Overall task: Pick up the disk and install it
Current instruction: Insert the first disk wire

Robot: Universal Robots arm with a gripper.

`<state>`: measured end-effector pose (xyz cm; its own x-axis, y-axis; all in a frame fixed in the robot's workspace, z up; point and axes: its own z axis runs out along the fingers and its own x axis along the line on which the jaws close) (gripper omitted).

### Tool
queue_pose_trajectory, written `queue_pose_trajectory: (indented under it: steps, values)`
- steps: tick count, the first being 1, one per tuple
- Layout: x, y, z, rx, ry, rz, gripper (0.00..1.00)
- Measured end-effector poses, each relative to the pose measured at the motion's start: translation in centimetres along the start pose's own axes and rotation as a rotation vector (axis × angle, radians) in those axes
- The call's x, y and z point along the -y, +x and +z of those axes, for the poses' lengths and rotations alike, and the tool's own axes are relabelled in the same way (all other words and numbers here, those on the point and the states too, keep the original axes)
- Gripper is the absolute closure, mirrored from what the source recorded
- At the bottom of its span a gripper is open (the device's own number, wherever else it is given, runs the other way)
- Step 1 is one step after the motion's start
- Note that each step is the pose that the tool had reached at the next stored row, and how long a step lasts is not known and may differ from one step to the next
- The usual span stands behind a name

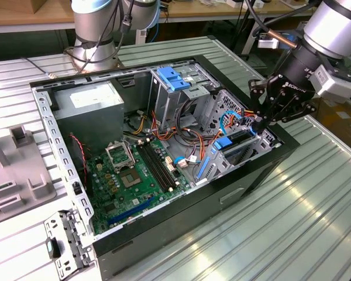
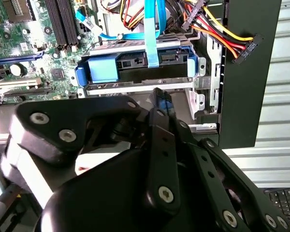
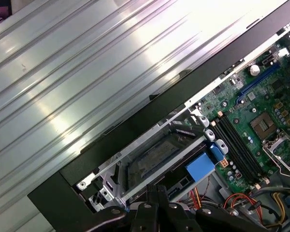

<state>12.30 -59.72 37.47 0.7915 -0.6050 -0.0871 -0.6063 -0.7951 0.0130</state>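
Observation:
The disk (image 1: 238, 147) lies in the metal drive bay at the end of the open computer case (image 1: 263, 175) on the exterior view's right. Its dark body (image 3: 154, 157) sits between the bay's rails, and a blue plastic rail (image 2: 101, 70) runs along its end. My gripper (image 1: 262, 122) hangs just above that bay. In both wrist views its two black fingers (image 2: 160, 99) are pressed together, with the tips (image 3: 157, 191) close over the bay's edge. It is shut and I see nothing held between the fingers. A flat blue cable (image 2: 152, 29) runs down to the disk's connector end.
Red, yellow and orange power cables (image 2: 222, 34) hang beside the bay. The motherboard (image 1: 128, 175) fills the case floor, with a grey power-supply box (image 1: 88, 108) and a light-blue latch (image 1: 172, 79) behind. A second arm's base (image 1: 93, 35) stands at the back; ribbed metal table (image 1: 292, 222) surrounds the case.

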Motion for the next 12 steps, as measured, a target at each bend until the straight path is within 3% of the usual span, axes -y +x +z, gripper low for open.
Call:
queue_pose_trajectory:
  steps: [5, 12]
  values:
    - [0.00, 0.00, 0.00, 0.0000, -0.0001, 0.000, 0.58]
    - [0.47, 0.61, -0.05, -0.0001, -0.0001, 0.000, 0.58]
